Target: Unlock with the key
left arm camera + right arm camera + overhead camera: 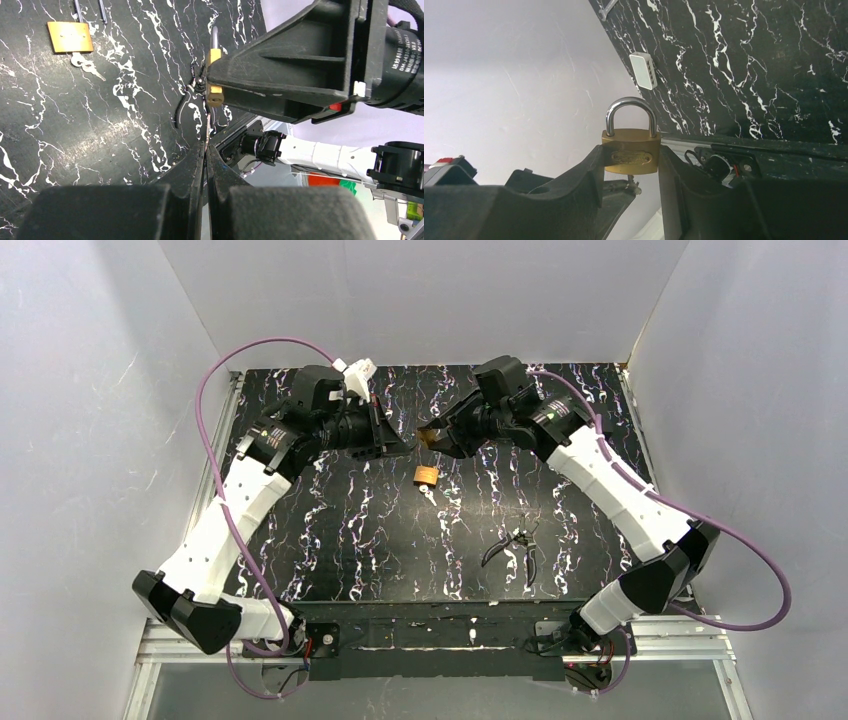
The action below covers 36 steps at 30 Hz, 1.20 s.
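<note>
The key [207, 131] stood edge-on, pinched between the almost closed fingers of the left gripper [205, 150], its tip at the underside of a brass padlock [631, 150]. The right gripper [440, 435] clamped that padlock by its sides, both shackle legs seated in the body, above the marbled table [350, 530]. A 2nd padlock [426, 476] lay on the table beneath, with pliers [515, 545] nearer the arm bases.

White-shelled arms [238, 502], black joints and bases — looping purple cables [265, 339], white-lettered motor [402, 50].
</note>
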### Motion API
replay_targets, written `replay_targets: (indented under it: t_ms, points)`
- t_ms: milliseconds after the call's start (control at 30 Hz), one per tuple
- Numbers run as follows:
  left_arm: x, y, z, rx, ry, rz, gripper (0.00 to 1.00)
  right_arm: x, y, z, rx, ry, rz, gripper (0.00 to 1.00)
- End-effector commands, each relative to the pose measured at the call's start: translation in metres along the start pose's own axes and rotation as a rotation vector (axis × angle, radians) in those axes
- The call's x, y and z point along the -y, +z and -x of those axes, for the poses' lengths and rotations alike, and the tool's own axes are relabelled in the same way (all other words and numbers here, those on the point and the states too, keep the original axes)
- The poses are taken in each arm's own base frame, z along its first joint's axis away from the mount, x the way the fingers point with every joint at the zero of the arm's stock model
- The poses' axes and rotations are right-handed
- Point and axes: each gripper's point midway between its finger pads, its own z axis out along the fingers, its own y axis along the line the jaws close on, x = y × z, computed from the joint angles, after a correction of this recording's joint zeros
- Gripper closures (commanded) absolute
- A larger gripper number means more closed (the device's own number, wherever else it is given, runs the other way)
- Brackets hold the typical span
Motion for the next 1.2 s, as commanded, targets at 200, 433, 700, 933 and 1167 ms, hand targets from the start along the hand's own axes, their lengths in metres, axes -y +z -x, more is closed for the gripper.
replay_targets:
  t_ms: [200, 433, 700, 933, 1167]
  points:
    - [0.014, -0.021, 0.008, 0.052, 0.172, -0.035, 1.0, -0.044, -0.022, 0.015, 0.111, -0.11, 0.263, 0.99]
    - [0.037, -0.029, 0.014, 0.085, 0.118, -0.126, 1.0, -0.076, -0.054, 0.021, 0.19, -0.113, 0.61, 0.99]
    - [0.082, -0.05, 0.029, 0.184, -0.12, -0.334, 1.0, -0.118, -0.123, 0.02, 0.27, -0.153, 1.055, 0.99]
    - [0.116, -0.073, 0.056, 0.27, -0.35, -0.574, 1.0, -0.138, -0.187, 0.013, 0.286, -0.142, 1.446, 0.99]
    - [0.146, -0.102, 0.085, 0.338, -0.418, -0.713, 1.0, -0.157, -0.235, -0.01, 0.227, -0.23, 1.712, 0.99]
